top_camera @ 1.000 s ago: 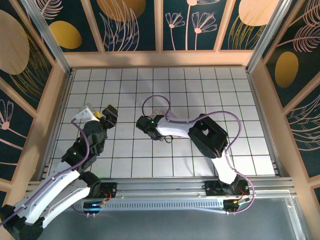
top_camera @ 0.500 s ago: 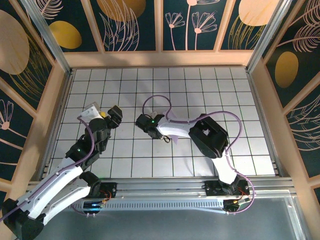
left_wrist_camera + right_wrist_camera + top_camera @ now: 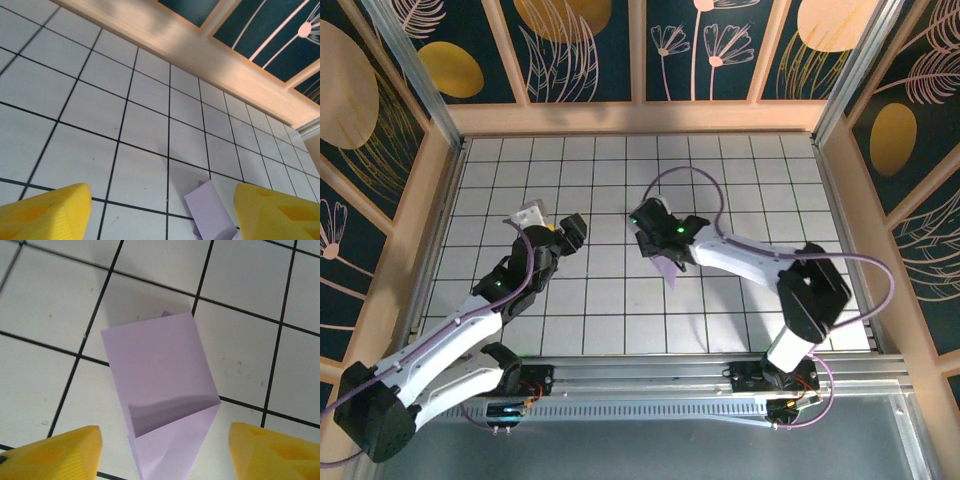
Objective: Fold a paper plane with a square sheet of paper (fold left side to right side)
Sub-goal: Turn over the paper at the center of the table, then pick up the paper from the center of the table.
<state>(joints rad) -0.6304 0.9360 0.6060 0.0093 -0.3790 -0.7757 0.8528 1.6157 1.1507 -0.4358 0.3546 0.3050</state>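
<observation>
Arms have moved; the right claw (image 3: 165, 430) is now higher up and stands open over the folded purple paper (image 3: 157, 365), which lies flat on the table (image 3: 750, 180); the left claw (image 3: 162, 192) is closer, open too. From above, the right claw hides part of the paper.

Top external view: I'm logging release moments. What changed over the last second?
The right hand opened, letting go of the folded lavender paper beneath it, and rose. The left hand slid toward the middle. It stayed open and empty.
</observation>
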